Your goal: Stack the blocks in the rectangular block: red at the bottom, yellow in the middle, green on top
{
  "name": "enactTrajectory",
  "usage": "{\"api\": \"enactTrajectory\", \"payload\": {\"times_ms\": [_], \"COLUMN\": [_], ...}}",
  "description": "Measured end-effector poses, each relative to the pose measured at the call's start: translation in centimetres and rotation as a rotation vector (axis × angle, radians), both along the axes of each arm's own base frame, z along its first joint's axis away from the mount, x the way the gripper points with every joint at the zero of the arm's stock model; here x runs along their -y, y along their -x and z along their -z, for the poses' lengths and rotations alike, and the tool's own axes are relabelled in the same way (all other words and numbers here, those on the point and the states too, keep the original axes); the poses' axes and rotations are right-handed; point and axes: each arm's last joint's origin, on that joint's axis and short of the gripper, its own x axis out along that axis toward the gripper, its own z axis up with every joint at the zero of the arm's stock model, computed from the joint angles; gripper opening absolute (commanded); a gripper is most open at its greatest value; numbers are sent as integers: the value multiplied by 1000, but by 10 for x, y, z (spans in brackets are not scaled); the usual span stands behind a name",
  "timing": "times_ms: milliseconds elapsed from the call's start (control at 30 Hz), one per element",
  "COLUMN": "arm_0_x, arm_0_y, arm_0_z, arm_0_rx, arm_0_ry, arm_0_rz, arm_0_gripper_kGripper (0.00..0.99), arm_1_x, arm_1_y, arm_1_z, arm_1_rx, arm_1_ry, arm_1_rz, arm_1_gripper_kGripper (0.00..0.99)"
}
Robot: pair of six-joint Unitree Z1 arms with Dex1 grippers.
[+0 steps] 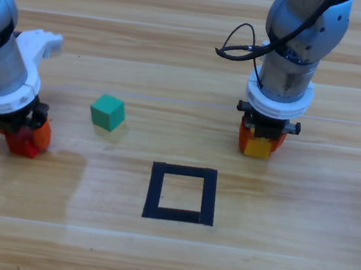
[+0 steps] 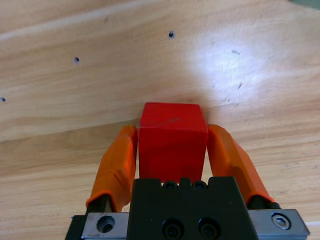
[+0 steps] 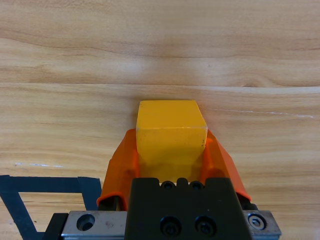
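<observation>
We have 2 cubes gripped: left gripper [image 1: 25, 139] clamps the red cube [image 2: 172, 142], right gripper [image 1: 259, 143] clamps the yellow cube [image 3: 170, 137]. The taped square [image 1: 183, 173] holds nothing yet; the green cube [image 1: 107, 112] waits at its 10 o'clock.

Robot lab bench, bare wooden table [image 1: 177, 55], black tape outline [image 1: 181, 194], drilled screw holes [image 2: 171, 35]

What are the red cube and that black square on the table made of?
Red cube, held in the left pincer: probably painted wood or plastic, with matte, even faces. Black square: apparently flat tape stuck on the wooden table, with grain showing inside.
</observation>
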Motion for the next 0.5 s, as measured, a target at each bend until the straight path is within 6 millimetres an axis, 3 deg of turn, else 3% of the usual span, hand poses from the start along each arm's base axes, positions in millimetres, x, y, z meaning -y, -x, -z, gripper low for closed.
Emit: {"api": "enactTrajectory", "payload": {"times_ms": [100, 233, 433, 500], "arm_0_x": [0, 0, -1, -1], "arm_0_y": [0, -1, -4, -3], "arm_0_z": [2, 4, 0, -6], "arm_0_rx": [-5, -1, 20, 36], "arm_0_ry": [-2, -1, 7, 15], "arm_0_rz": [3, 4, -6, -17], "arm_0_gripper_kGripper": [572, 140, 115, 81], "arm_1_x": [3, 11, 34, 39], "arm_1_y": [3, 11, 36, 42], "arm_1_z": [-1, -23, -98, -113], "arm_1_rx": [-22, -19, 68, 86], "arm_1_ry": [23, 59, -4, -23], "arm_1_rz": [-12, -36, -67, -71], "arm_1_gripper_kGripper": [12, 11, 11, 11]}}
